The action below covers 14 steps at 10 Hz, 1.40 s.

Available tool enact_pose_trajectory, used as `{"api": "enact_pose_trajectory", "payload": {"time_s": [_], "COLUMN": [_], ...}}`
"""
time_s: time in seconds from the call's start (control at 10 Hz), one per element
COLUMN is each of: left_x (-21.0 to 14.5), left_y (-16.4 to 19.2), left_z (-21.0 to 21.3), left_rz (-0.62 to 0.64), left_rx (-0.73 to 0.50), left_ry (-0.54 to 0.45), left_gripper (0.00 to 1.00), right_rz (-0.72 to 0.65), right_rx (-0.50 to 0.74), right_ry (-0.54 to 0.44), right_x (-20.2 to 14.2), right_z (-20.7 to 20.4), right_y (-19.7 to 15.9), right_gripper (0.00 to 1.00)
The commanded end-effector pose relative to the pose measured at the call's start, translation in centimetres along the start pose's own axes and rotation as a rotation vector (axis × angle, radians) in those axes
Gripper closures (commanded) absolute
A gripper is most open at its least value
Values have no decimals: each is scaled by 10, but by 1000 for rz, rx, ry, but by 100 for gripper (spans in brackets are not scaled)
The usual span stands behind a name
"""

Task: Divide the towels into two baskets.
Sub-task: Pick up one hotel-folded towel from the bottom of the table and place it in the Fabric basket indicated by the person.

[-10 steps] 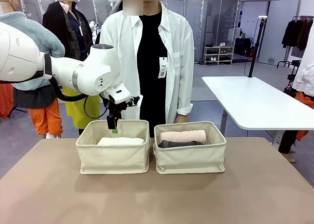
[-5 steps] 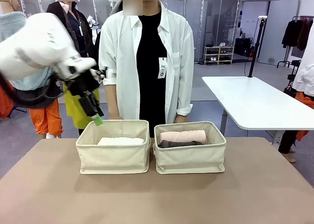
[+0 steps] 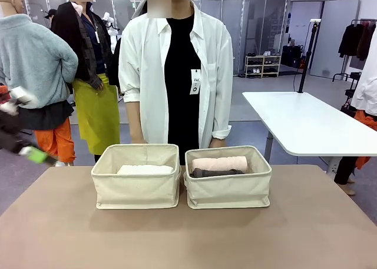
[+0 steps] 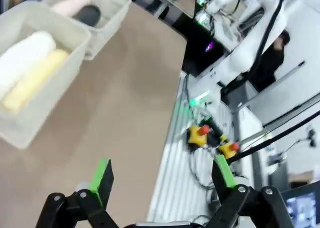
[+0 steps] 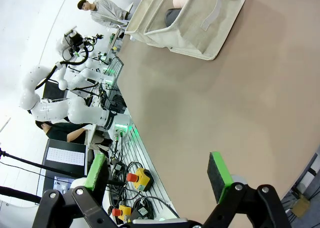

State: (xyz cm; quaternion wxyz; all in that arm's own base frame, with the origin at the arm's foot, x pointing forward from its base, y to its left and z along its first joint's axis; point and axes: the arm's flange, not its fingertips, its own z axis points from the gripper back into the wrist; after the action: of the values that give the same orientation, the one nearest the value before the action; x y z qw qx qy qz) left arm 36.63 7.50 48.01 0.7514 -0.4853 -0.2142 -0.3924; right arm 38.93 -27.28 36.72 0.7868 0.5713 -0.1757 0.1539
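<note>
Two cream canvas baskets stand side by side mid-table. The left basket (image 3: 135, 189) holds a white towel (image 3: 144, 169); in the left wrist view a pale yellow towel (image 4: 32, 81) lies beside the white one (image 4: 25, 53). The right basket (image 3: 228, 191) holds a pale pink towel (image 3: 219, 163) over a dark grey towel (image 3: 215, 173). My left gripper (image 3: 36, 155) is a blur at the far left edge, away from the baskets. Its jaws stand open and empty (image 4: 162, 174). My right gripper (image 5: 157, 171) is open and empty above the bare table, far from the right basket (image 5: 200, 33).
A person in a white shirt (image 3: 177, 69) stands close behind the baskets, arms down. The brown table (image 3: 188, 239) stretches toward the near edge. A white table (image 3: 306, 125) stands behind on the right. Cables and emergency-stop buttons (image 4: 210, 138) lie beyond the table's edge.
My left arm swung from above the left basket's rim away to the left edge of the picture, gripper open throughout. The towels and baskets have not moved.
</note>
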Motion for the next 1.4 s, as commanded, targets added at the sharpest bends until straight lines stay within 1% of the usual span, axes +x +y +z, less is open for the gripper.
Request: {"api": "enact_pose_trajectory", "payload": {"time_s": [0.0,0.1,0.4,0.5,0.6,0.7,0.8,1.3], "left_x": [-40,-61,-117,-133,-137,-130,-141,-141], "left_y": [14,17,42,55,67,77,54,54], "left_z": [41,62,120,134,151,158,131,131], "left_rz": [127,142,287,308,323,313,341,341], "left_rx": [-23,-38,-23,-32,3,8,12,12], "left_ry": [-147,-200,-325,-330,-312,-287,-298,-298], "left_gripper": [0,0,0,0,0,0,0,0], "right_rz": [1,1,1,1,1,1,1,1], "right_rx": [-9,-9,-9,-9,-9,-9,-9,-9], "right_ry": [-6,-6,-6,-6,-6,-6,-6,-6], "right_x": [-1,-1,-1,-1,-1,-1,-1,-1], "right_z": [-4,-4,-4,-4,-4,-4,-4,-4], "right_y": [3,3,3,3,3,3,3,3], "right_gripper": [0,0,0,0,0,0,0,0]}}
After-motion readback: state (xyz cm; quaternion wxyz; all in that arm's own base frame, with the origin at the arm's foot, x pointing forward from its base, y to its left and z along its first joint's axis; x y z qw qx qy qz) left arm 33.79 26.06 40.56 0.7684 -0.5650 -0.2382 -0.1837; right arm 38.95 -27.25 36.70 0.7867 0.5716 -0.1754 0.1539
